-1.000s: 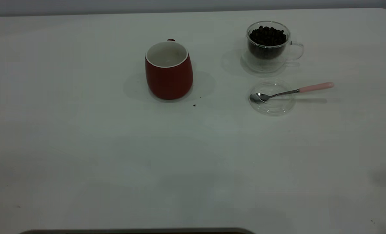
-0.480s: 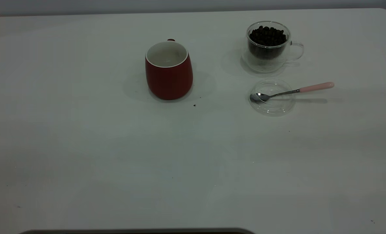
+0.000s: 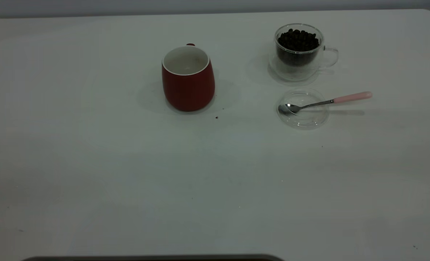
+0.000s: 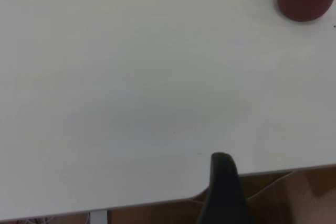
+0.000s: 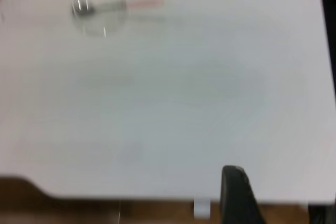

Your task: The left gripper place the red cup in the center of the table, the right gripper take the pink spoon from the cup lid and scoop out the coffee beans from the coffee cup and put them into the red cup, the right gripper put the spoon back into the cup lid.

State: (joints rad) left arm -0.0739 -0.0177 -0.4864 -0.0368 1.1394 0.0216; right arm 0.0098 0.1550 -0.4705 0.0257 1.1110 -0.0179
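Judging by the layout, the scooping may be done or not begun: the red cup (image 3: 188,78) stands upper centre, apparently empty. The pink spoon (image 3: 325,102) rests on the cup lid (image 3: 303,120), below the coffee cup (image 3: 299,50) at upper right. Both hands are open, the right one closing. The table (image 3: 128,181) offers open room below.

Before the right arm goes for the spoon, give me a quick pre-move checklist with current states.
1. Red cup upright near the table centre: ok.
2. Pink spoon with its bowl on the cup lid, handle sticking out past the rim: ok.
3. Coffee cup upright, coffee beans inside: ok.
4. Path to the spoon free of the arms: ok.
5. Right gripper jaws open: ok, but closing.
6. Left gripper back at the table edge: ok.
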